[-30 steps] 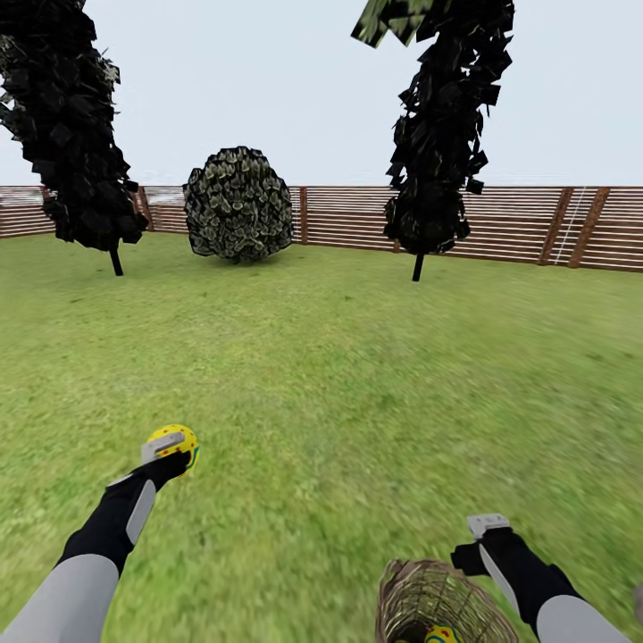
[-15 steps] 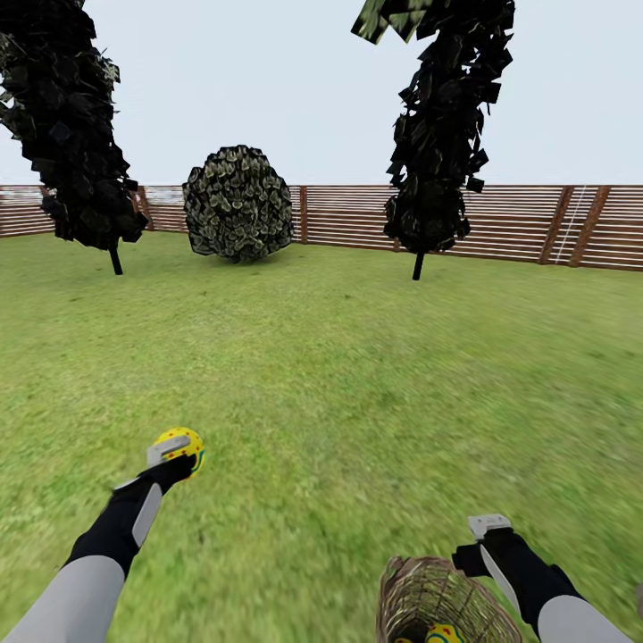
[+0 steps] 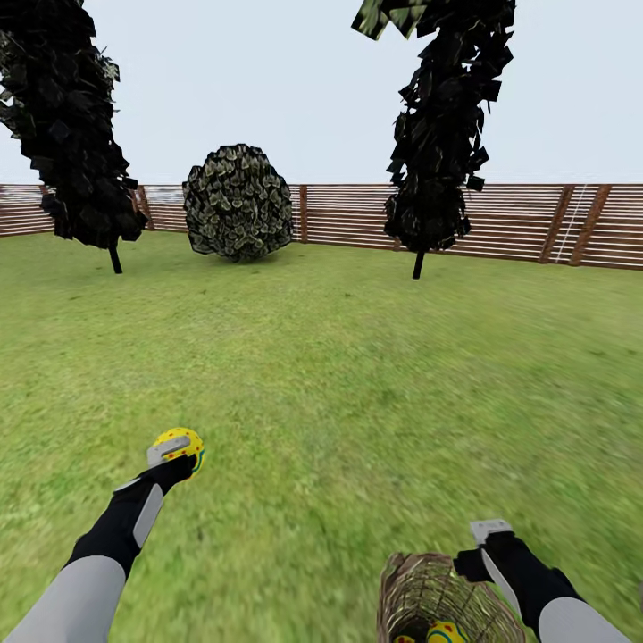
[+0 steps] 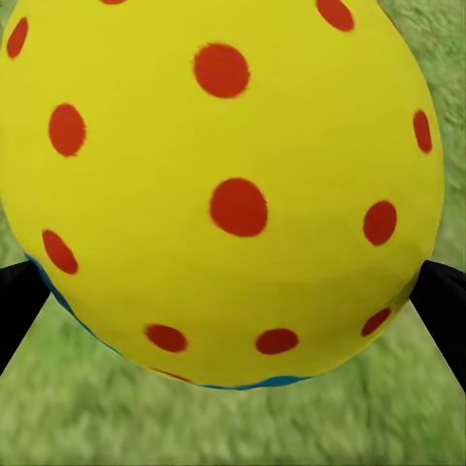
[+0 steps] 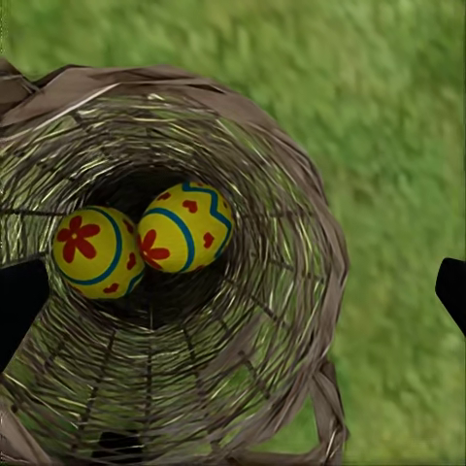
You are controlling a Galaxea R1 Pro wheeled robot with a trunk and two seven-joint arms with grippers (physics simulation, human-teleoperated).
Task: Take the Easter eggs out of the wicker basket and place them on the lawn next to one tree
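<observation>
Green mottled lawn [image 3: 357, 375] runs back to a brown horizontal-slat fence [image 3: 527, 223]; pale sky above. Two dark, near-black trees [image 3: 442, 134] stand before the fence, with a round leafy bush [image 3: 238, 204] between them.

Left claw [image 3: 176, 454] pinches one Easter egg [image 3: 181, 444], held above the grass at lower left. Left wrist view, close up: the egg [image 4: 223, 184] is bright yellow with red dots and a thin blue line low on its shell; black fingers [image 4: 15, 306] press it from both sides.

Wicker basket [image 3: 420, 589] sits on the lawn at the lower edge, brown and woven. Right claw [image 3: 488, 534] hovers just beside its rim; jaw state cannot be told in the head view.

Right wrist view looks down into the basket [image 5: 291, 320]: two eggs [image 5: 184, 226] lie touching at the bottom, yellow with blue bands and red marks, each bearing a red flower. Dark fingertips [image 5: 451, 289] at either edge stand wide apart, empty.
</observation>
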